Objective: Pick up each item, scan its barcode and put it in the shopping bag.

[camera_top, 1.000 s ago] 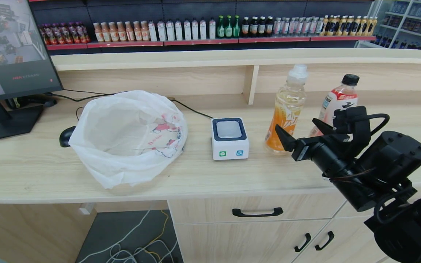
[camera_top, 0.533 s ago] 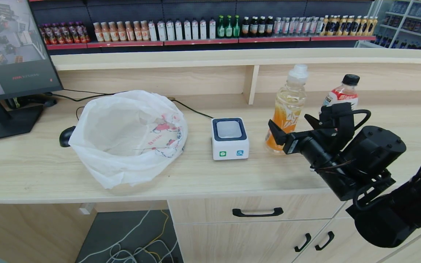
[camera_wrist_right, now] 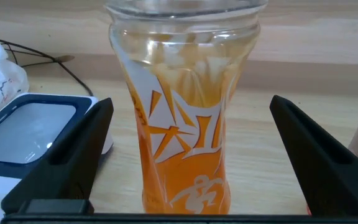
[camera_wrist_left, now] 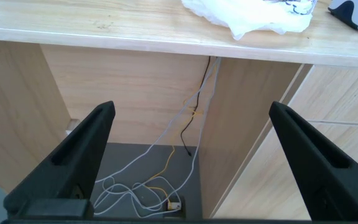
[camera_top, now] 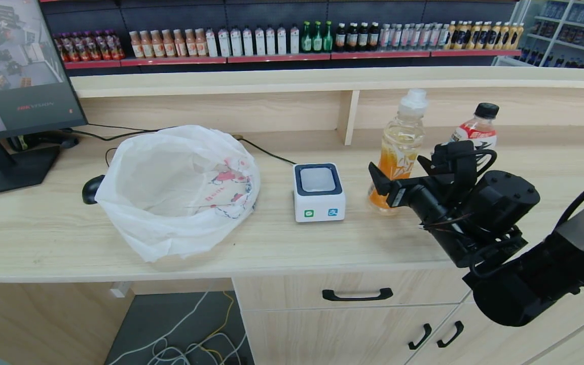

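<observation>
An orange drink bottle (camera_top: 399, 147) with a white cap stands on the wooden counter (camera_top: 282, 238), right of the white scanner box (camera_top: 319, 191). My right gripper (camera_top: 401, 175) is open just in front of that bottle, one finger to each side of it without touching. In the right wrist view the orange bottle (camera_wrist_right: 184, 118) stands between the right gripper's (camera_wrist_right: 188, 168) two fingers. A second bottle (camera_top: 474, 133) with a black cap and red-white label stands behind the gripper. The white shopping bag (camera_top: 180, 185) lies open to the left. My left gripper (camera_wrist_left: 194, 168) is open in front of the counter's edge.
A monitor (camera_top: 15, 76) and a black mouse (camera_top: 90, 188) occupy the counter's left end, with cables behind the bag. A raised wooden shelf (camera_top: 342, 81) runs along the back. Drawers with black handles (camera_top: 357, 295) are below. Loose cables (camera_wrist_left: 160, 186) lie on the floor under the counter.
My right arm has moved left and forward toward the orange bottle, bringing its open fingers up around the bottle's lower part. The bottles, scanner and bag stayed put.
</observation>
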Robot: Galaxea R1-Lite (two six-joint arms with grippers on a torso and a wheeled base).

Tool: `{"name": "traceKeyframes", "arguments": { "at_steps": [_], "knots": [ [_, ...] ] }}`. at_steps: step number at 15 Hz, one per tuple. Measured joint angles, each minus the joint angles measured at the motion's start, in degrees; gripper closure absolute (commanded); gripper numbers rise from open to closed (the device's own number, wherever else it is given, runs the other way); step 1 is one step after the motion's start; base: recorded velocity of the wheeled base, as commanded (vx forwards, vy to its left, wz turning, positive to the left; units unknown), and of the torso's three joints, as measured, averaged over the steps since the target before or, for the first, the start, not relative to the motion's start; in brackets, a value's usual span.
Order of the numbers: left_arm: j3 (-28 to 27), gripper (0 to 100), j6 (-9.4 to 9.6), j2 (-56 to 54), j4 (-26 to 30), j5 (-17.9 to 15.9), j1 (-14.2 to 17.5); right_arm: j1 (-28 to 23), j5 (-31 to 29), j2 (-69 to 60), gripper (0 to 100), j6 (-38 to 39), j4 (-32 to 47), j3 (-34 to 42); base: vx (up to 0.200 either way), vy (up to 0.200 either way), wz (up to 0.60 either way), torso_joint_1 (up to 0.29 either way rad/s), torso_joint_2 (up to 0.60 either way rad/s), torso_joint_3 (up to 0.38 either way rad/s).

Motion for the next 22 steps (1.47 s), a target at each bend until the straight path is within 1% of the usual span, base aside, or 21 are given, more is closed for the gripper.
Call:
{"name": "traceKeyframes", "arguments": {
  "at_steps": [5, 14, 22],
  "knots": [
    [0.0, 0, 0.00, 0.0, -0.1, 0.0, 0.0, -1.1, 0.0, 1.2, 0, 0.0, 0.1, -2.6, 0.000, 0.000, 0.00, 0.000, 0.00, 0.000],
    [0.0, 0, 0.18, 0.0, -0.1, 0.0, 0.0, -1.3, -1.0, 3.4, 0, 0.1, 0.7, -7.0, 0.000, 0.000, 0.00, 0.000, 0.00, 0.000],
    [0.0, 0, 0.21, 0.0, 0.0, 0.0, 0.0, -1.3, -1.1, 4.4, 0, 0.0, 0.9, -9.3, 0.000, 0.000, 0.00, 0.000, 0.00, 0.000]
  ]
}}
